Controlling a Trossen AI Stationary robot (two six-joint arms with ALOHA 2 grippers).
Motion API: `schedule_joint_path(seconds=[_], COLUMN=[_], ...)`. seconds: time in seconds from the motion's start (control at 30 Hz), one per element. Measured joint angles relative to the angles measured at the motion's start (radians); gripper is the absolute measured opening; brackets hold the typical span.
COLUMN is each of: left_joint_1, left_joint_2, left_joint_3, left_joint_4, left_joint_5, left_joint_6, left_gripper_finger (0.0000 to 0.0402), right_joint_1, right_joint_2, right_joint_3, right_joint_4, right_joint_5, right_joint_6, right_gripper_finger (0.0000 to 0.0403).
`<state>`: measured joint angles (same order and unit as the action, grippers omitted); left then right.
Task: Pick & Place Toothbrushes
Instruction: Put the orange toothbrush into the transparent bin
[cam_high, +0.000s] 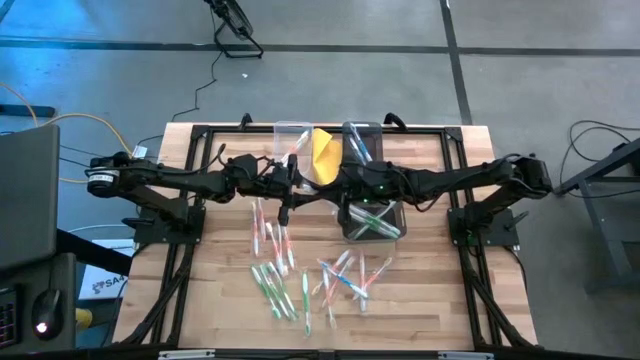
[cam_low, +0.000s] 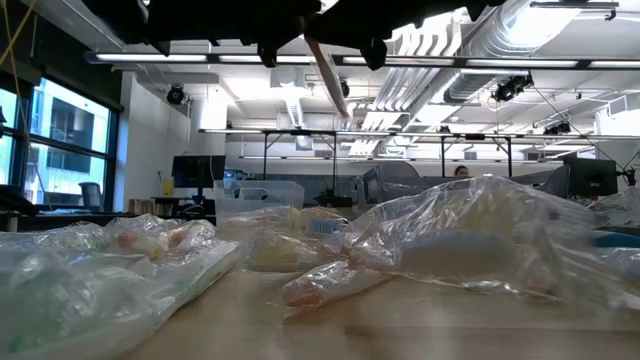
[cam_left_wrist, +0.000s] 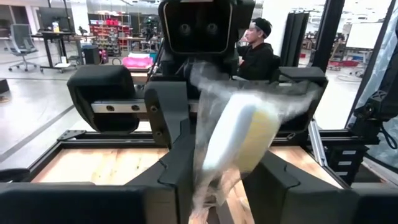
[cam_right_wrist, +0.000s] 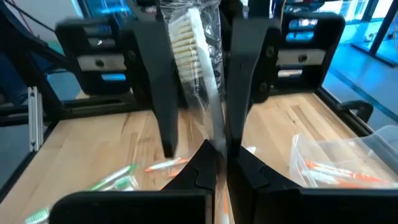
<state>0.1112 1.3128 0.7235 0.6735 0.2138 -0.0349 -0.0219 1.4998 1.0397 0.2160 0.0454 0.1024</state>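
— How many are you seeing?
— I'm counting roughly twenty thin wrapped toothbrushes (cam_high: 300, 275) scattered on the wooden table (cam_high: 430, 290), overlapping.
— Grippers?
— Right gripper (cam_right_wrist: 214, 152) is pinching one wrapped toothbrush (cam_right_wrist: 189, 43); left gripper (cam_left_wrist: 214, 186) is half-closing around it; contact unclear.

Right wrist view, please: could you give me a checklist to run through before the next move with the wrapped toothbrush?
1. Right gripper shut on the wrapped toothbrush: ok.
2. Left gripper straddles the brush's head end: ok.
3. Left jaws clamped on it: not ok, gaps show on both sides.
4. Brush lifted clear of the table: ok.
5. Bin free to receive it: cannot tell, the right arm partly covers it.
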Motion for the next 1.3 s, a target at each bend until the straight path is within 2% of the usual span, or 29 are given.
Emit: schedule_joint_path(seconds=[0.4,0.7,0.9,1.03,1.3], left_joint_1=[0.0,0.0,0.0,0.0,0.0], left_joint_2=[-0.001,-0.002,-0.002,-0.002,-0.001], left_joint_3=[0.002,0.002,0.002,0.002,0.001], left_joint_4=[-0.019,-0.021,-0.023,-0.023,-0.028], left_joint_5=[0.0,0.005,-0.002,-0.007,-0.008], left_joint_6=[0.0,0.004,0.008,0.003,0.0], left_gripper_finger=[0.0098,0.0029,0.0008,0.0007,0.0006], right_joint_1=[0.0,0.0,0.0,-0.001,0.003], right_joint_2=[0.0,0.0,0.0,0.0,-0.006], right_joint_3=[0.0,0.0,0.0,0.0,0.0], right_joint_4=[0.007,0.01,0.011,0.012,0.004], right_joint_5=[0.001,0.001,-0.01,-0.017,-0.025], right_joint_6=[-0.002,-0.001,0.003,-0.001,-0.012], right_gripper_finger=[0.0009,0.0009,0.001,0.0034,0.0122])
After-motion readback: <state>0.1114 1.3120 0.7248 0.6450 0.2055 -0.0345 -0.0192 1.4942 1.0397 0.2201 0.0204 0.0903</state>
